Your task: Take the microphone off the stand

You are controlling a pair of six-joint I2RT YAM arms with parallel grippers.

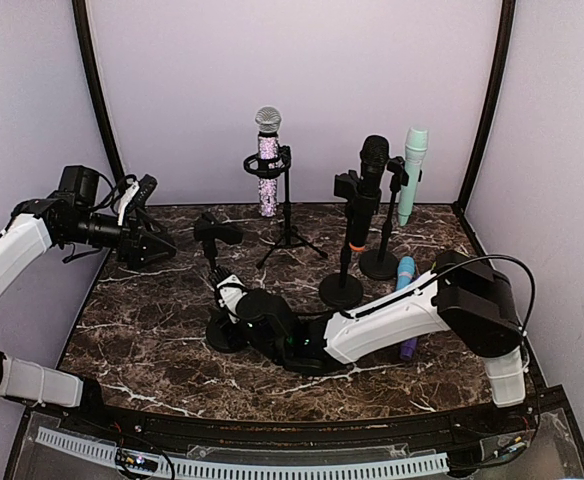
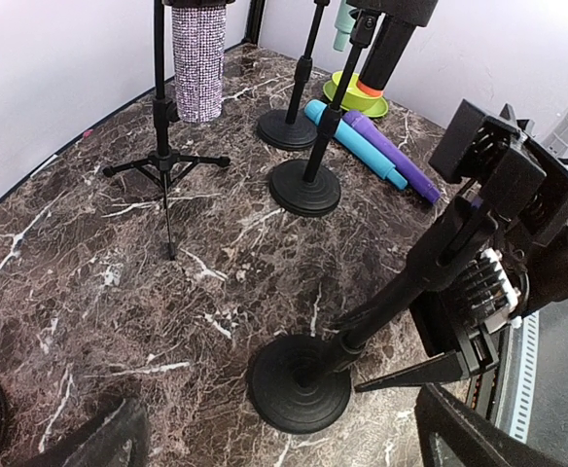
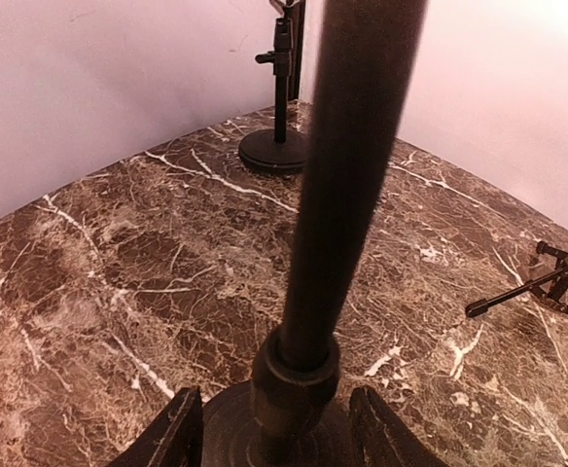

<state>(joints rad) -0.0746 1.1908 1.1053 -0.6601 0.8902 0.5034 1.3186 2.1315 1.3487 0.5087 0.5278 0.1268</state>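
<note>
A short black stand [image 1: 217, 290] with a round base [image 2: 299, 382] stands near the table's front, and its clip [image 1: 216, 232] is empty. My right gripper [image 1: 238, 320] is low at this base. It is open, with a finger on each side of the pole's collar [image 3: 294, 375] and a gap on both sides. A sparkly microphone [image 1: 268, 165] sits in a tripod stand, a black microphone [image 1: 369, 185] with an orange ring in a round-base stand, and a teal microphone [image 1: 412, 175] in a third. My left gripper [image 1: 155, 247] is open and empty at the far left, pointing toward the short stand.
A blue microphone [image 2: 357, 146] and a purple microphone [image 2: 393, 154] lie loose on the marble table [image 1: 152, 330] at the right, beside the round stand bases [image 2: 305, 187]. The tripod's legs [image 2: 167, 165] spread at the back. White walls close in the back and sides.
</note>
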